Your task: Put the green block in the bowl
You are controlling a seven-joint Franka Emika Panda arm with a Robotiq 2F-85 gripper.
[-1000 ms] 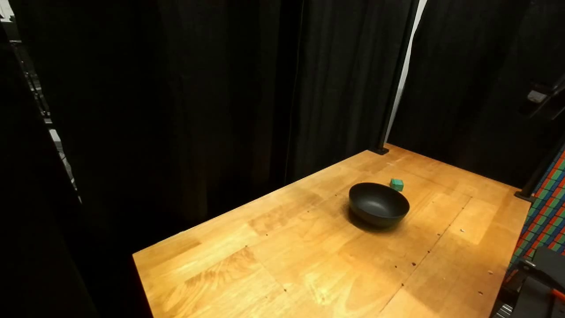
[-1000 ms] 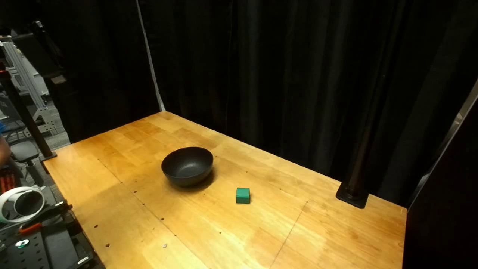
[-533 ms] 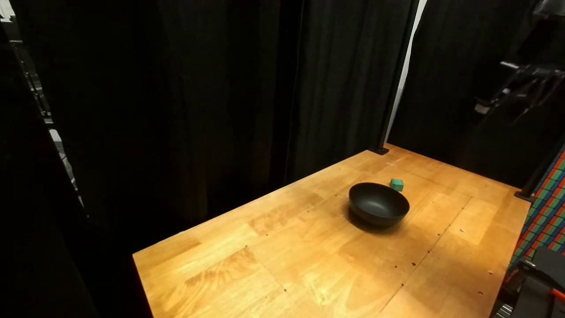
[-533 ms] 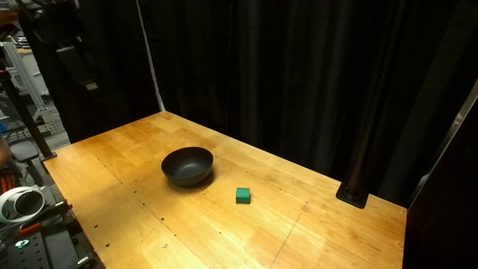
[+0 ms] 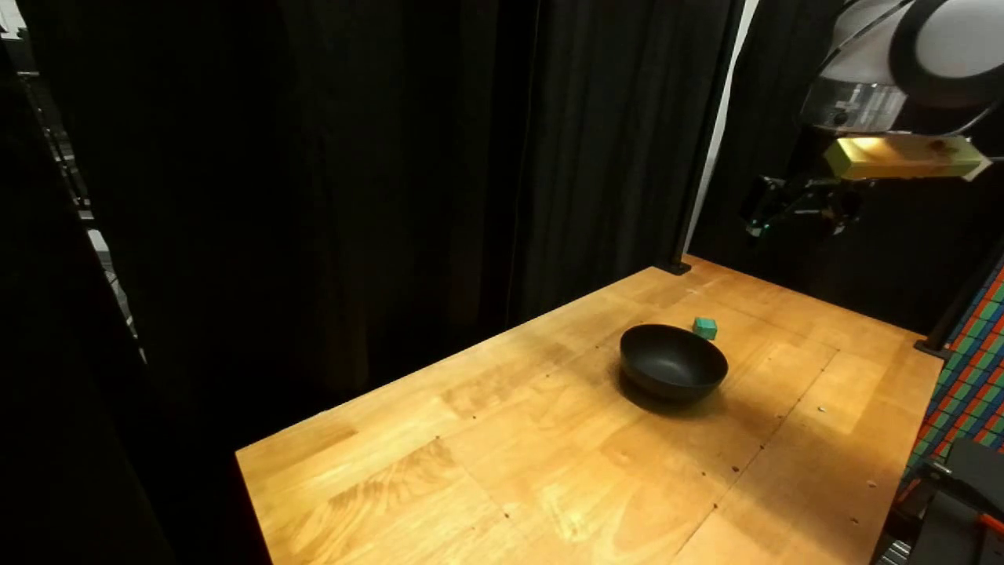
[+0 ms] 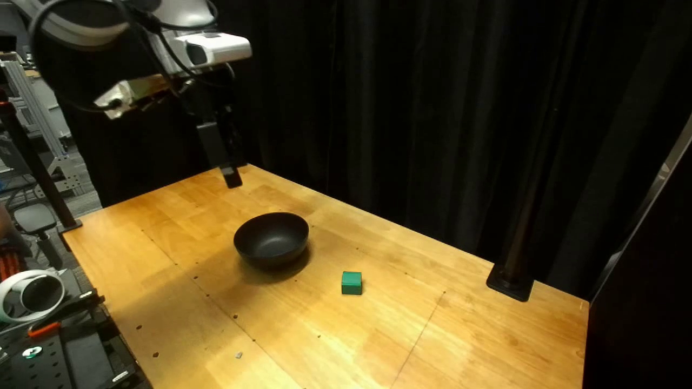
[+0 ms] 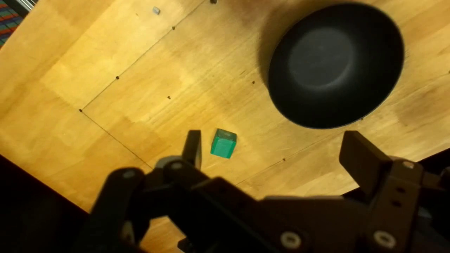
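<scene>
Hovering above the wooden table [image 7: 88,45], jaws spread wide, the gripper [image 7: 270,141] spans the wrist view's lower half, while the green block [image 7: 223,144] rests just below centre, apart from the bowl [image 7: 332,68] at upper right.

I see a rounded white robot arm [image 5: 961,38] with looping black cables [image 6: 33,32], a shiny yellow bar [image 5: 902,159] beneath, and a black gripper [image 7: 272,149] dotted with silver screws [image 7: 290,240].

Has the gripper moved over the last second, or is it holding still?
Yes: in an exterior view, the gripper has moved leftward and down in the picture, closer to the unmoved black bowl.
</scene>
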